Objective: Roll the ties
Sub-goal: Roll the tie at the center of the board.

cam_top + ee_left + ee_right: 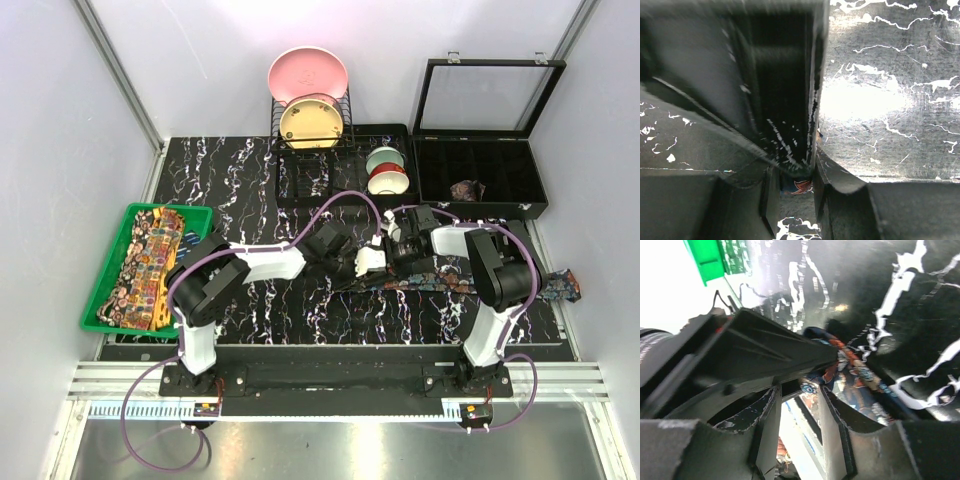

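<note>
A dark blue-brown tie with reddish motifs lies stretched across the marble table, its wide end at the right edge. Both grippers meet at its left end. My left gripper is shut on a fold of this tie, seen between its narrow-set fingertips. My right gripper is shut right against it, the tie pinched between its narrow-set tips too. Yellow-orange paisley ties lie in the green basket. A small brownish rolled tie sits in the black box.
The black compartment box with its lid raised stands at the back right. A dish rack with a pink and a yellow plate stands at the back middle, with stacked bowls beside it. The green basket's corner shows in the right wrist view.
</note>
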